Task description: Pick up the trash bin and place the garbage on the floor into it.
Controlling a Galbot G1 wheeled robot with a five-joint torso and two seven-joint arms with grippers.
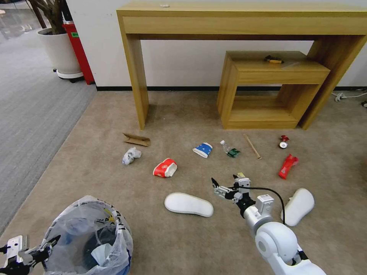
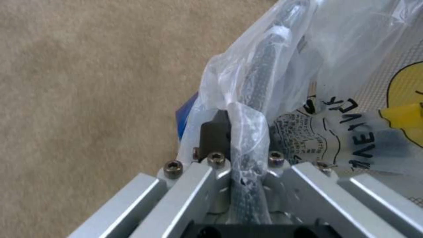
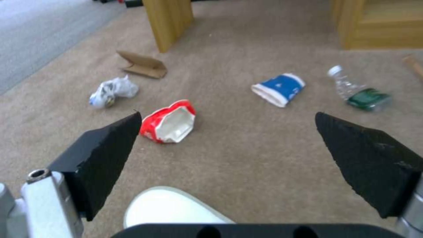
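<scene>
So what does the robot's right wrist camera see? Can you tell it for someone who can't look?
The right pincer is open, its two black fingers spread wide over the beige carpet with a white insole just beneath. Ahead lie a crushed red-white cup, a blue carton, a small bottle, crumpled paper and folded cardboard.

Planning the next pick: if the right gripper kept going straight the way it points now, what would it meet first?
Probably bare carpet, roughly between the crushed red-white cup and the blue carton. Depth is hard to judge.
</scene>
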